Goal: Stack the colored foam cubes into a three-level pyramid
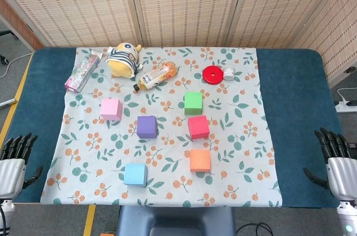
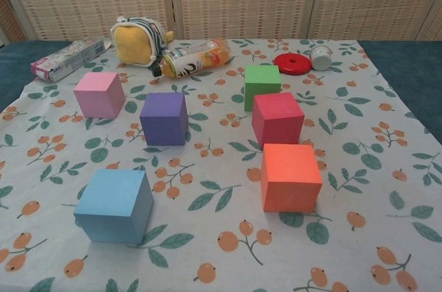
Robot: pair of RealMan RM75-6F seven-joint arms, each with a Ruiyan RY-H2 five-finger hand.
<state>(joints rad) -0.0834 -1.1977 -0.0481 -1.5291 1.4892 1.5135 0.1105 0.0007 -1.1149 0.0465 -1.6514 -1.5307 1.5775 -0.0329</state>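
Plainly, six foam cubes were found lying singly on the leaf-printed cloth (image 1: pixel 245 152) that covered the middle of the blue-topped table (image 1: pixel 293 91), none resting on another. The green cube (image 1: pixel 193 102) was set nearest the far edge, with the red cube (image 1: pixel 198 127) just in front of it and the orange cube (image 1: pixel 200 160) in front of that, the three forming a loose line toward the near edge, close together but apart. The pink cube (image 1: pixel 111 109) was placed toward the left side of the cloth, the purple cube (image 1: pixel 147 126) between it and the red one, and the light blue cube (image 1: pixel 135 174) closest to the near edge on the left. Along the far edge a striped plush toy (image 1: pixel 124 59), a bottle (image 1: pixel 156 76) lying on its side, a flat patterned packet (image 1: pixel 83 71), a red ring (image 1: pixel 212 74) and a small white container (image 1: pixel 228 73) touching or just beside the ring were seen. In the head view the left hand (image 1: pixel 14 163) was held off the near left corner of the table and the right hand (image 1: pixel 337 162) off the near right corner, both well apart from every cube; each was seen empty with its fingers extended and spread. Neither hand was shown in the chest view, where only the cubes and the far clutter were caught.
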